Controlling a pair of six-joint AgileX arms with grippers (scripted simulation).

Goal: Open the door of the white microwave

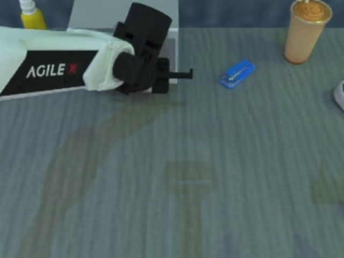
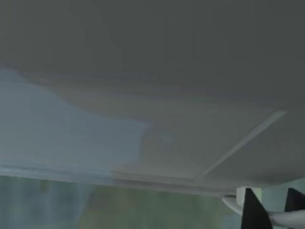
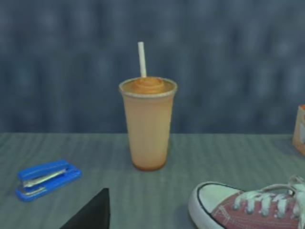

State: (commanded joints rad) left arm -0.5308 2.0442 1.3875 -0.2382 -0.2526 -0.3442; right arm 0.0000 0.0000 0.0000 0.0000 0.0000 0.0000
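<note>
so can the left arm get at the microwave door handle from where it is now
Probably yes. In the top view the left hand is already at the front right corner of the white microwave. The left wrist view shows its fingertips at a pale bar that looks like the door handle, with nothing between.

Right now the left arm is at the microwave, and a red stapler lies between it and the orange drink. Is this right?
Not quite: the stapler is blue, not red, as the top view shows. The rest holds: the left gripper is at the microwave, and the stapler lies between it and the orange drink.
</note>
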